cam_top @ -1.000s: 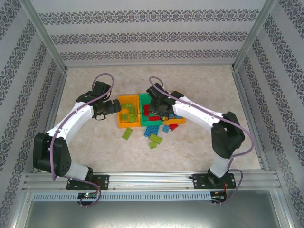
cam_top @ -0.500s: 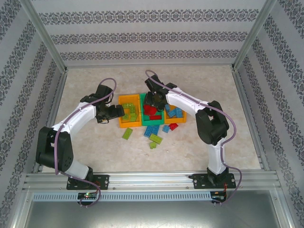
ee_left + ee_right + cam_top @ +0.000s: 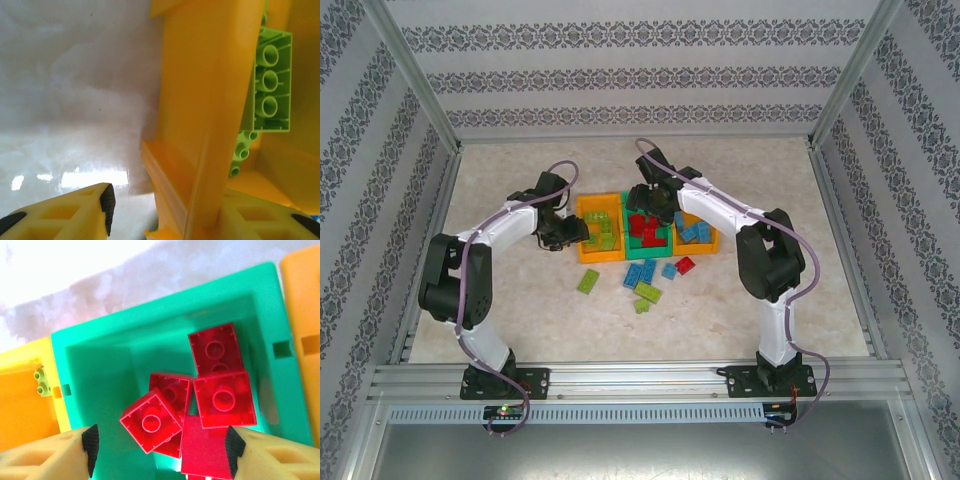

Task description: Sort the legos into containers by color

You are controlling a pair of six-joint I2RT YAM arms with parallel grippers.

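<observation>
**A:** Start at the left. What are the left jaws doing at that orange bin (image 3: 597,200)?

**B:** Straddling its left wall (image 3: 200,100), with one finger (image 3: 65,215) outside and the other inside. There's a gap between the outer finger and the plastic, so they're parted, not clamped. My guess is they mean to steady or nudge the bin.

**A:** What's in it?

**B:** Lime bricks (image 3: 272,85), so that one takes the lime.

**A:** Next along?

**B:** The green bin (image 3: 287,390), set touching it, holds a heap of red bricks (image 3: 220,395). The right jaws hang just above that heap, spread wide and gripping nothing.

**A:** And the last bin?

**B:** A second orange bin (image 3: 710,245), hard against the green one, with blue bricks (image 3: 692,230) inside.

**A:** So the sorting is finished?

**B:** I'd say not. Loose bricks lie in front of the bins: a lime one (image 3: 588,280), some blue ones (image 3: 642,270), two more lime (image 3: 646,296) and a red one (image 3: 685,265).

**A:** What about the surface and the room?

**B:** The tabletop (image 3: 550,310) is pale, mottled like stone and slightly glossy. The walls are papered in bands of dark ornament, with metal posts at the corners.
</observation>
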